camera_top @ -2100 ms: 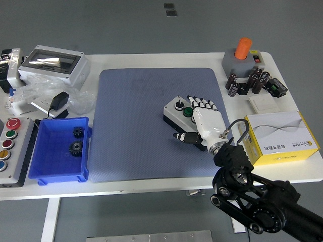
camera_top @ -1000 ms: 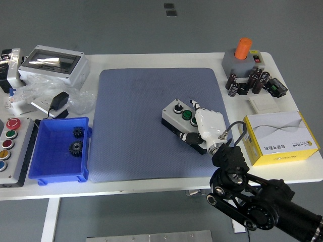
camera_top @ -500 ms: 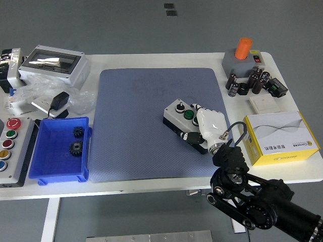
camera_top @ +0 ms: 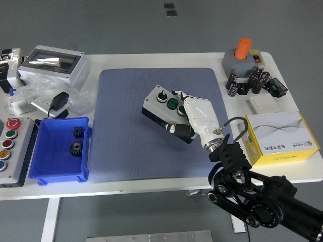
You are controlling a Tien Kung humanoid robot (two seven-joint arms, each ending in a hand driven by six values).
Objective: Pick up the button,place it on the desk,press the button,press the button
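**Right hand holding the button box over the mat**

From above the table's near side I see my right hand (camera_top: pixel 194 118) with its fingers (camera_top: pixel 182 130) closed on the button box (camera_top: pixel 166 111), thumb below. The box sits tilted over the blue mat (camera_top: pixel 131 126), mid-table; I think it's lifted, though I can't confirm.

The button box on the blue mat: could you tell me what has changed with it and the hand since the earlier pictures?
The right hand has closed on the button box and carried it left and toward the far side of the blue mat; it now looks tilted, possibly lifted. The blue bin, yellow box and other table items stayed put.
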